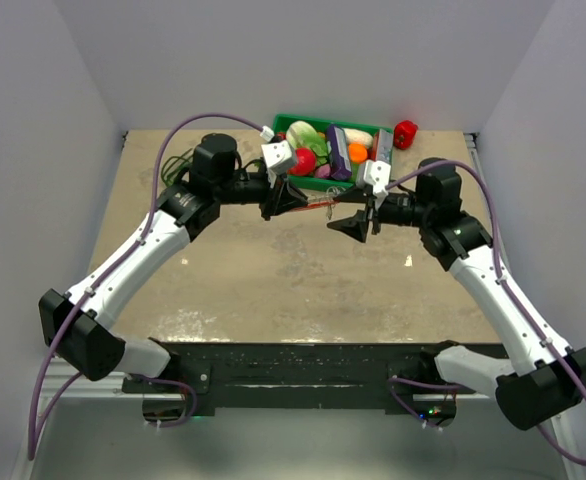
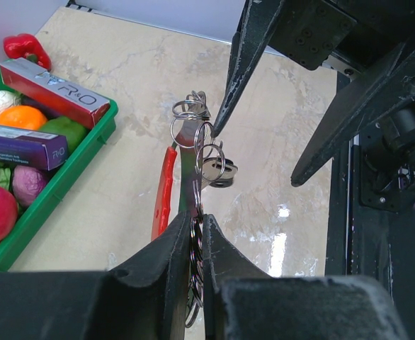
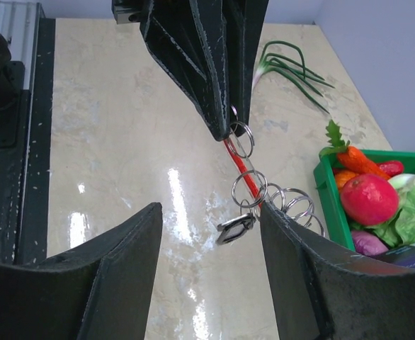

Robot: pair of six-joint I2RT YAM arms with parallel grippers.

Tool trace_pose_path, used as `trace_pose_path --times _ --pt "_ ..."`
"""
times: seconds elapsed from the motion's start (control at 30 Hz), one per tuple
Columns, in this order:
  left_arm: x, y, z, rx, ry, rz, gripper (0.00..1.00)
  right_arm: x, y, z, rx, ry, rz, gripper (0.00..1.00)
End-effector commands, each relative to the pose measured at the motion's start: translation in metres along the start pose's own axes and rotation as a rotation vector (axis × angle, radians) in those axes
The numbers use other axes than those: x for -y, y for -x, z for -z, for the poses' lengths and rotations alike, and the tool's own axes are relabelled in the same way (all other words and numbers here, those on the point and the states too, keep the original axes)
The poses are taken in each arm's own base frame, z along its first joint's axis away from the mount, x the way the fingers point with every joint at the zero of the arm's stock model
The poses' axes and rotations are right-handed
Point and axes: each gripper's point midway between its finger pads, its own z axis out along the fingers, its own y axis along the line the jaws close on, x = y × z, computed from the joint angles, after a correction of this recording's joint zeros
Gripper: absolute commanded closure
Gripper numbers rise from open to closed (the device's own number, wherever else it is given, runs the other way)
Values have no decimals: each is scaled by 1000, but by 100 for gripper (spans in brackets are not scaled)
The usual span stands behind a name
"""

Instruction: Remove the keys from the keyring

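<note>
Your left tool (image 2: 199, 228) is clamping narrow on the keyring (image 2: 191, 131), holding it up over the bench (image 2: 122, 106) between both arms. Keep that pinch firm while you are bringing the wide-open right tool (image 3: 211, 212) onto one of the keys (image 3: 236, 228) alone, avoiding the loops. You are seeing one red tag (image 2: 165, 185), about five linked rings and one clear key.

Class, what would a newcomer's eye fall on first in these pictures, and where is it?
Mid-scene, the left gripper is shut on the keyring, whose keys and red tag dangle above the table, with the open right gripper close beside them. At the far edge, a green tray of bright food stands out.
</note>
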Motion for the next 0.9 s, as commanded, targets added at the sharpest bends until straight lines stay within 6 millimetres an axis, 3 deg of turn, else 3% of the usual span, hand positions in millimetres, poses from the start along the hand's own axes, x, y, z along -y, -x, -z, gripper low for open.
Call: trace_pose_path --times 0.0,0.2,0.63,0.87 --pt "9 29 11 76 -13 -79 100 -7 15 12 16 -6 42 40" --pt "12 33 12 85 -27 -84 100 -17 6 19 -17 0 33 41" --pt "17 37 13 94 -52 -86 100 -5 -21 5 -50 -23 -40 42" --pt "18 37 13 96 -53 -85 100 -2 -21 1 -37 -19 -53 42"
